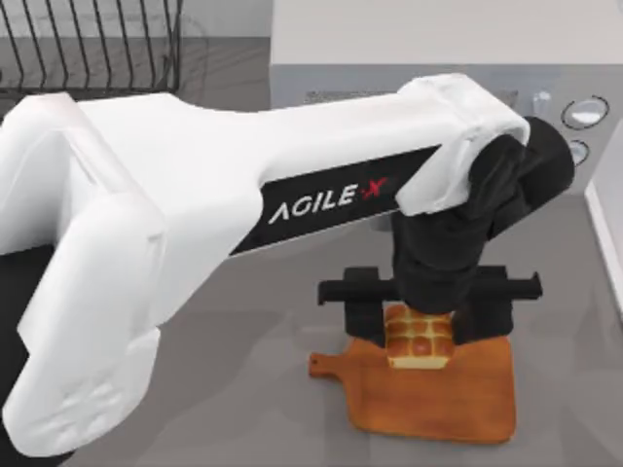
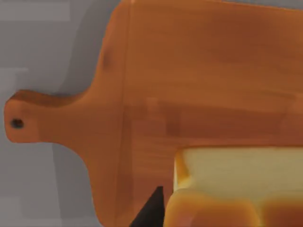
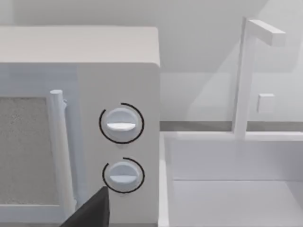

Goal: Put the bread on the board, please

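The bread (image 1: 421, 341), a small block of golden-brown rolls with pale sides, is over the far edge of the orange-brown board (image 1: 438, 404). My left gripper (image 1: 421, 323) reaches down from the long white arm and is shut on the bread, a black finger on each side. The left wrist view shows the bread (image 2: 236, 184) close up, one dark fingertip (image 2: 151, 213) against its side, and the board (image 2: 199, 80) with its knobbed handle beneath. I cannot tell whether the bread touches the board. A dark fingertip (image 3: 90, 210) of my right gripper faces the microwave.
A white microwave (image 3: 75, 118) with two round knobs (image 3: 121, 124) stands at the back of the table, a white sink (image 3: 227, 184) with a faucet (image 3: 246, 71) to its right. A black wire dish rack (image 1: 92, 44) sits at the back left. Grey tabletop lies left of the board.
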`<act>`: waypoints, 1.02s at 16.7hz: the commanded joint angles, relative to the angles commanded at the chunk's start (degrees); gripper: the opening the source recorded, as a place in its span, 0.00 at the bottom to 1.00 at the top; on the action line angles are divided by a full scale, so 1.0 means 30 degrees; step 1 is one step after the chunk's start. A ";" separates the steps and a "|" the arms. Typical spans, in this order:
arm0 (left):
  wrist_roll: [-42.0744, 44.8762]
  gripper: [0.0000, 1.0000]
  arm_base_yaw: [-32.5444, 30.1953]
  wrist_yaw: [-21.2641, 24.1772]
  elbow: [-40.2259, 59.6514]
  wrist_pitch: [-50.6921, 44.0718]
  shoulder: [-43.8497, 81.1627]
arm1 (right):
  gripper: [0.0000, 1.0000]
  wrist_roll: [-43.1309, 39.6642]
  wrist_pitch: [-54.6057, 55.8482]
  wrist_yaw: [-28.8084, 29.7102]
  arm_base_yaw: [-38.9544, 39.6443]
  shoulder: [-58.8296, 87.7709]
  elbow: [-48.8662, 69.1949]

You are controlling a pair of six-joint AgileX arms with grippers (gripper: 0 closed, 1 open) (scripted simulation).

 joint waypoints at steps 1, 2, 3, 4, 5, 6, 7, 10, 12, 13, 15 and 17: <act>-0.0007 0.00 0.0000 0.0000 -0.0139 0.0179 0.0034 | 1.00 0.0000 0.0000 0.0000 0.0000 0.0000 0.0000; -0.0015 0.00 0.0001 0.0000 -0.0274 0.0360 0.0066 | 1.00 0.0000 0.0000 0.0000 0.0000 0.0000 0.0000; -0.0020 0.00 -0.0001 0.0000 -0.0405 0.0546 0.0093 | 1.00 0.0000 0.0000 0.0000 0.0000 0.0000 0.0000; -0.0021 0.00 -0.0007 0.0000 -0.0536 0.0731 0.0120 | 1.00 0.0000 0.0000 0.0000 0.0000 0.0000 0.0000; -0.0019 0.00 -0.0017 0.0000 -0.0671 0.0913 0.0151 | 1.00 0.0000 0.0000 0.0000 0.0000 0.0000 0.0000; -0.0017 0.00 -0.0025 0.0001 -0.0808 0.1093 0.0184 | 1.00 0.0000 0.0000 0.0000 0.0000 0.0000 0.0000; -0.0017 0.00 -0.0032 0.0002 -0.0946 0.1271 0.0218 | 1.00 0.0000 0.0000 0.0000 0.0000 0.0000 0.0000; -0.0027 0.00 -0.0044 -0.0001 -0.1371 0.1796 0.0332 | 1.00 0.0000 0.0000 0.0000 0.0000 0.0000 0.0000; -0.0030 0.00 -0.0057 0.0002 -0.1641 0.2178 0.0373 | 1.00 0.0000 0.0000 0.0000 0.0000 0.0000 0.0000; -0.0043 0.00 -0.0073 0.0002 -0.1769 0.2347 0.0449 | 1.00 0.0000 0.0000 0.0000 0.0000 0.0000 0.0000; -0.0051 0.00 -0.0081 0.0002 -0.1821 0.2387 0.0499 | 1.00 0.0000 0.0000 0.0000 0.0000 0.0000 0.0000; -0.0051 0.00 -0.0081 0.0002 -0.1821 0.2387 0.0499 | 1.00 0.0000 0.0000 0.0000 0.0000 0.0000 0.0000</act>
